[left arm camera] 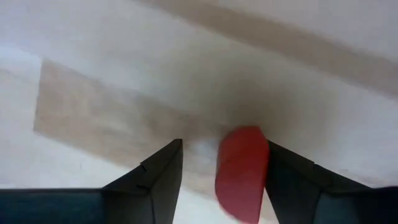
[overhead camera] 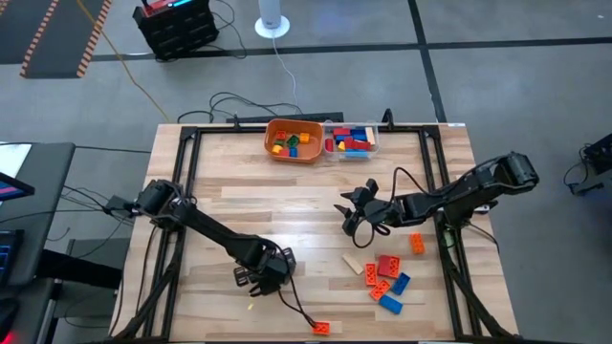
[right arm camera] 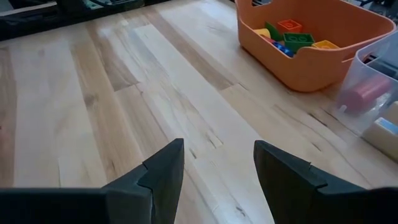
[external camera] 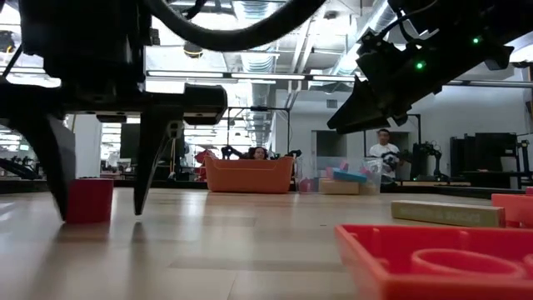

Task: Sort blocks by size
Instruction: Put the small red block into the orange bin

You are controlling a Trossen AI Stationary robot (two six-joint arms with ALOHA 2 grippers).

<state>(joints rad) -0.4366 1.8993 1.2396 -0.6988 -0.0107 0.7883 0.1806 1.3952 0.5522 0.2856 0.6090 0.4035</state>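
My left gripper (overhead camera: 260,274) is open, low at the table's near left, fingers pointing down. A small red block (left arm camera: 242,174) stands on the table between its fingers, close to one of them; it also shows in the low view (external camera: 89,200). My right gripper (overhead camera: 356,212) is open and empty, raised above the bare wood right of centre (right arm camera: 219,146). Several red, orange, blue and tan blocks (overhead camera: 385,275) lie on the table at the near right. One orange block (overhead camera: 321,328) lies by the near edge. My left gripper's fingers stand on either side of the red block's side (left arm camera: 258,168), from above, pointing down. The block stands on the table right beside one finger (left arm camera: 286,180). I cannot tell whether that finger touches it.
An orange bowl (overhead camera: 294,140) with several blocks and a clear container (overhead camera: 351,140) with more blocks stand at the far edge. A black frame (overhead camera: 186,182) runs along the table's sides. Bare wood lies between the two grippers. People show in the room beyond (external camera: 383,146).
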